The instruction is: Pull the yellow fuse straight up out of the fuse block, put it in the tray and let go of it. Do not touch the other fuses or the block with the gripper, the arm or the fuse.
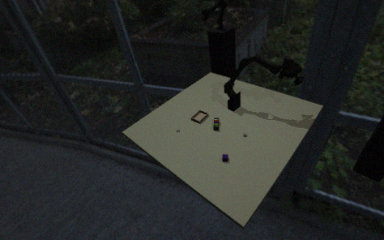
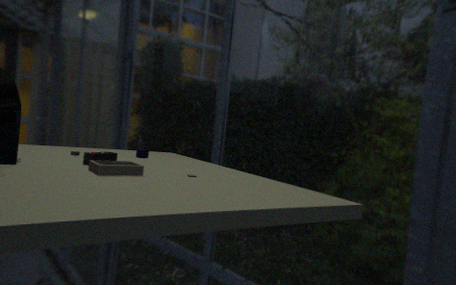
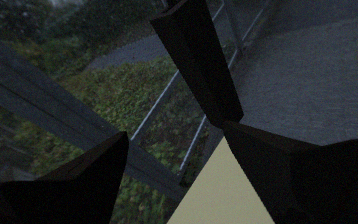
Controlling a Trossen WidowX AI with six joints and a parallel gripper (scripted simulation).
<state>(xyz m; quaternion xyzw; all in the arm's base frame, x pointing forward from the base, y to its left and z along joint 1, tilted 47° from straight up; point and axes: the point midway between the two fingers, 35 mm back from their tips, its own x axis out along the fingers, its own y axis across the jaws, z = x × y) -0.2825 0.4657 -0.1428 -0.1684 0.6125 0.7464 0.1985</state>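
My gripper (image 1: 298, 79) (image 3: 176, 131) is open, with nothing between its fingers. It is held high over the far right side of the table, well away from the fuse block. The fuse block (image 1: 216, 124) (image 2: 88, 160) is a small dark block with coloured fuses on top. Red and green show in the top view; the yellow fuse is too small and dim to make out surely. The tray (image 1: 199, 117) (image 2: 119, 170) is a shallow brown box close beside the block, and no fuse shows in it. Neither block nor tray shows in the wrist view.
A purple block (image 1: 225, 157) (image 2: 141, 153) stands on the pale table (image 1: 238, 190) (image 2: 244, 197) (image 3: 220, 195). One small grey piece (image 1: 177, 130) (image 2: 191, 175) lies beyond the tray, another small grey piece (image 1: 245, 135) (image 2: 75, 153) on the fuse block's other side.
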